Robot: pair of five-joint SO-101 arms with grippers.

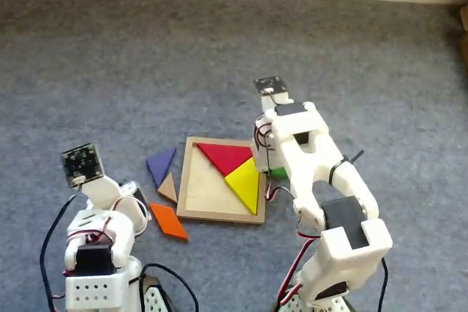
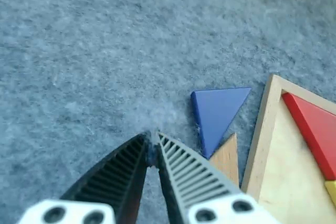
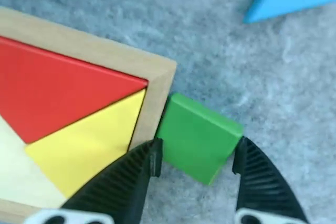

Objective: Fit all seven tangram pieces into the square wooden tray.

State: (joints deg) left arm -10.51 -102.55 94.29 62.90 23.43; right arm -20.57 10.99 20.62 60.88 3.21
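Tray (image 1: 205, 189) holds red triangle (image 1: 227, 157), yellow triangle (image 1: 246, 184), apparently flat.

The tray (image 1: 205, 189) is sitting at mid-frame, holding a red triangle (image 1: 227, 157) and a yellow triangle (image 1: 246, 184) along its top and right sides. A blue triangle (image 1: 161, 166), a tan triangle (image 1: 169, 188) and an orange piece (image 1: 168, 221) are lying left of it, while the right arm (image 1: 307, 151) is partly covering a green piece (image 1: 278, 173) at its right edge.
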